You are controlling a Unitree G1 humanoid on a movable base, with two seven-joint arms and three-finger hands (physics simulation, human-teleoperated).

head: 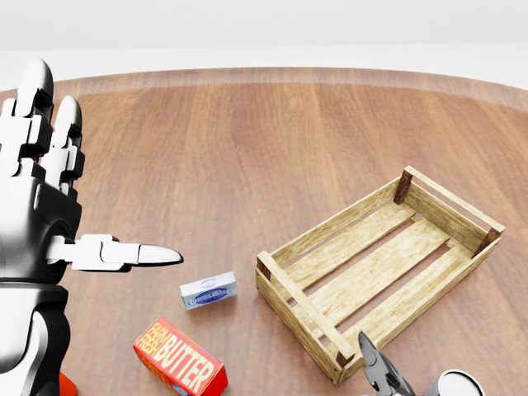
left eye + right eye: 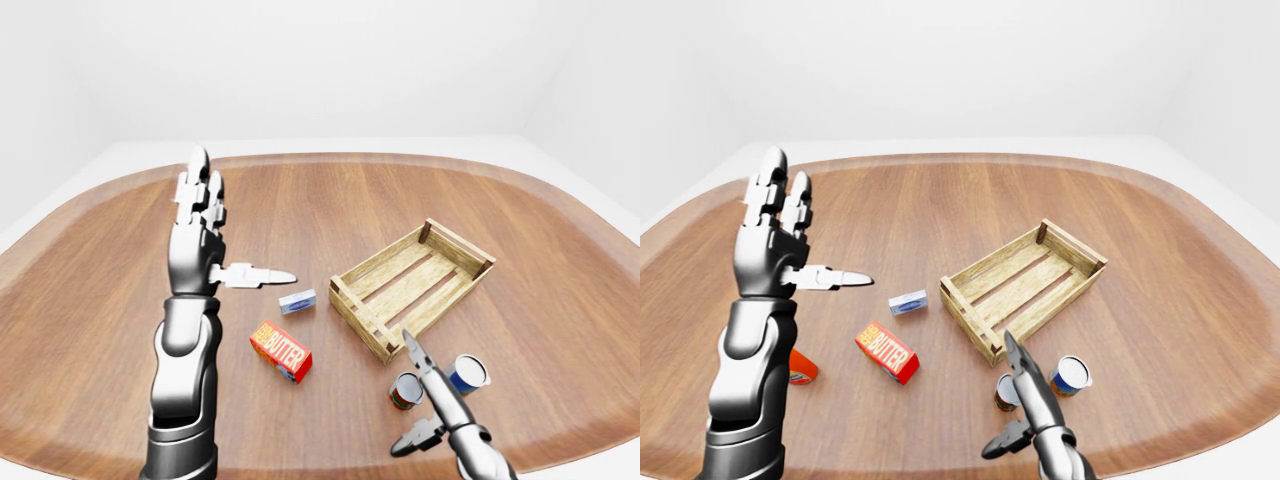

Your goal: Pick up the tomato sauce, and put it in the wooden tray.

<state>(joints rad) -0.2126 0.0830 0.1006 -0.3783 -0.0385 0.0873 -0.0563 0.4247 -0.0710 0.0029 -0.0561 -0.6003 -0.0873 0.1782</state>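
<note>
In the left-eye view, my silver left hand (image 2: 200,215) is raised with straight, spread fingers, holding nothing. Right of it on the round wooden table (image 2: 90,290) lie a small white-and-blue packet (image 2: 297,301) and a red butter box (image 2: 281,351). Next comes the slatted wooden tray (image 2: 410,285), which has nothing in it. Below it stands the red-and-green tomato sauce can (image 2: 405,391), beside a blue-and-white cup (image 2: 468,374). My right hand (image 2: 428,405) is open beside the can, ungripped. Grasp, lift and placement all remain.
</note>
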